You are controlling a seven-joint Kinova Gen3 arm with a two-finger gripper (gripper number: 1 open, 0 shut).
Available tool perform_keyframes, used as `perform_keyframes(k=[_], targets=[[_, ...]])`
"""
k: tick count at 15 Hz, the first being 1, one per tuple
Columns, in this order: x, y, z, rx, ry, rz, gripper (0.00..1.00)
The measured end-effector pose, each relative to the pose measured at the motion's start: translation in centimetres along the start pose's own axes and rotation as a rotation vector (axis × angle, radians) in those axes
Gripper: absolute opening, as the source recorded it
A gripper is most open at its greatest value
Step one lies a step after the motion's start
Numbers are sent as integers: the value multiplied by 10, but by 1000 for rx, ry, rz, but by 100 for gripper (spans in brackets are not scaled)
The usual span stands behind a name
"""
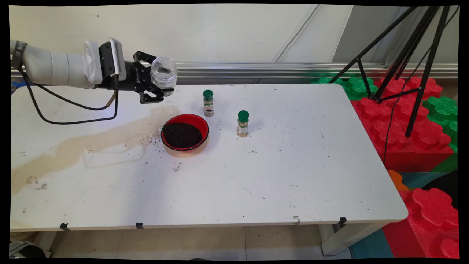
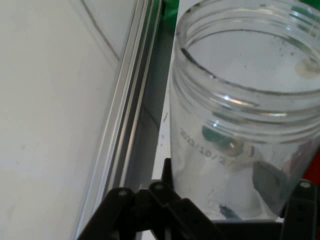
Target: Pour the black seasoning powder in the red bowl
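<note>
One clear jar [image 1: 163, 72] clenched in our tool [image 1: 155, 86], held mouth up, slightly tilted, nearly empty. Below tool on tabletop [image 1: 293, 165] we see red bowl [image 1: 185, 134] of dark grains; two green-capped spice bottles [image 1: 208, 103] beyond.

- I work in what looks like a robotics lab, not a home.
- A stained white table [image 1: 293, 176] stands against a bare wall.
- Beyond its right edge, a black tripod [image 1: 410, 55] rises over big red and green foam blocks [image 1: 406, 121].
</note>
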Motion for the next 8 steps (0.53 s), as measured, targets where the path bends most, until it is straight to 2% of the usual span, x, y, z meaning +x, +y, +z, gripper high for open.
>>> perform_keyframes(k=[4, 8], targets=[[0, -3, -3, -25, 7, -116, 0], [-2, -5, -5, -54, 16, -189, 0]])
